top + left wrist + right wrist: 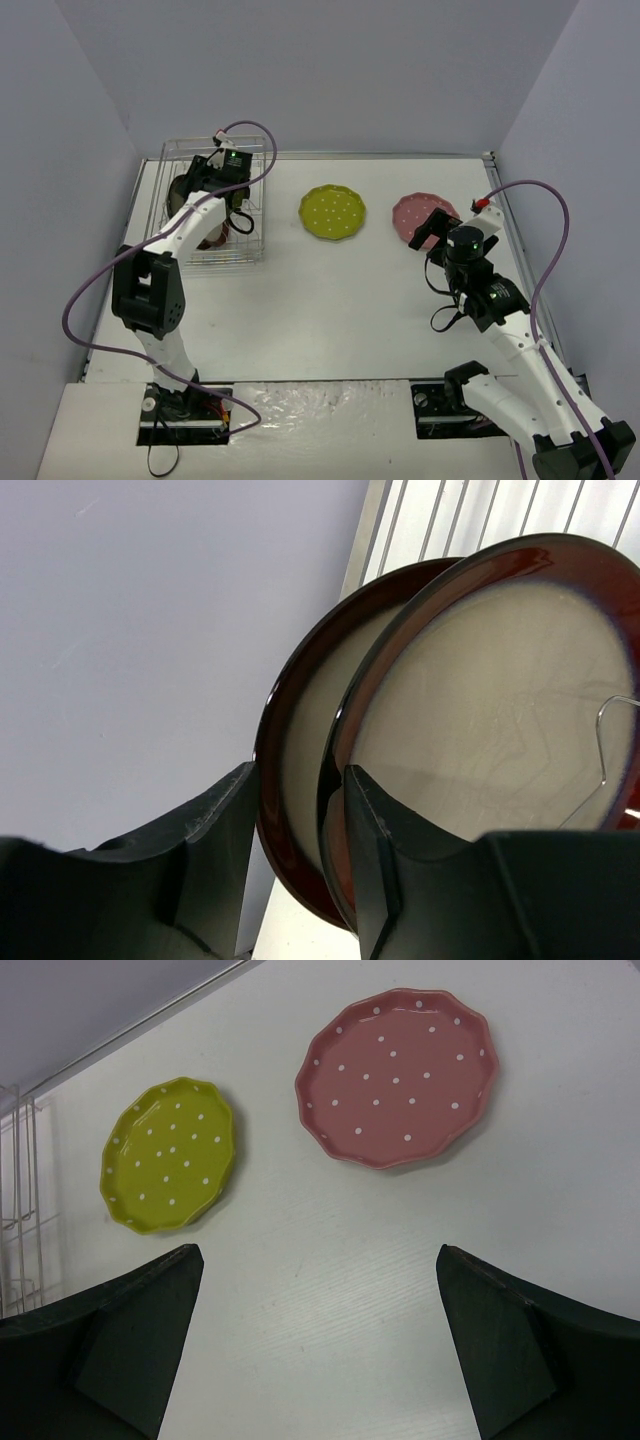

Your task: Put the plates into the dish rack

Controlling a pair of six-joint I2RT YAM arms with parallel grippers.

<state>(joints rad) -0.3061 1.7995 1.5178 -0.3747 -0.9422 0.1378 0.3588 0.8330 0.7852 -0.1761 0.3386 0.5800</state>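
Two red-rimmed plates stand on edge in the rack (240, 260), one behind the other: the rear plate (300, 710) and the front plate (490, 700), beige faces turned the same way. Seen from above, the rack sits at ten o'clock on the table (330, 310), up against the left wall. The other two plates lie flat on the table, outside it. The green plate (332, 212) is at three o'clock from the rack, a little apart from its side. The pink plate (397, 1078) is at three o'clock from the green one, and the two do not touch (both are scalloped and dotted white).

The left gripper (300, 772) reaches down into the rack. Its jaws stand part-way open, astride the upper rims of the standing plates. The rear rim fills most of the gap and the front rim lies against the right-hand finger. Whether the pads press on either rim I cannot tell.

The right gripper (318, 1255) hangs over bare table on the right side, jaws spread wide with nothing between them. In its own camera the pink plate is at one o'clock and the green at ten o'clock, both clear of the fingers.
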